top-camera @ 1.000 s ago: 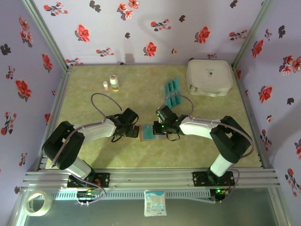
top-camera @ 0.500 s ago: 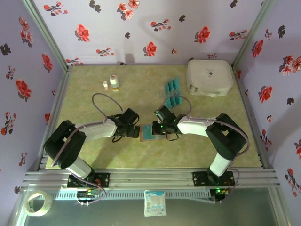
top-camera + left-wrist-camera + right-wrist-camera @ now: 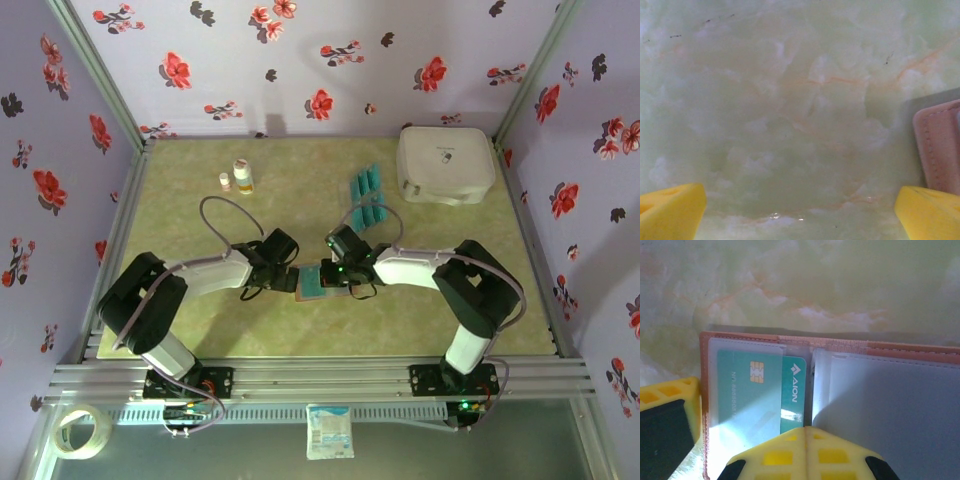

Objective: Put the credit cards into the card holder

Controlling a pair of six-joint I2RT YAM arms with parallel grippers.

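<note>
The card holder (image 3: 312, 283) lies open on the table between my two grippers, its brown edge and clear pockets (image 3: 890, 405) facing up. One teal credit card (image 3: 760, 390) sits mostly inside the left pocket, with its logo end sticking out toward the middle fold. My right gripper (image 3: 807, 440) is shut, its joined tips pressing at that card's near edge. My left gripper (image 3: 800, 212) is open over bare table, with the holder's brown edge (image 3: 940, 150) beside its right finger. Several more credit cards (image 3: 366, 198) lie in two groups farther back.
A large white rounded case (image 3: 445, 165) stands at the back right. Two small bottles (image 3: 236, 178) stand at the back left. The left arm's yellow finger (image 3: 667, 410) sits just beside the holder's left edge. Walls close the table on three sides.
My right gripper has crept a little to the left over the holder. The left gripper has edged slightly right toward the holder.
</note>
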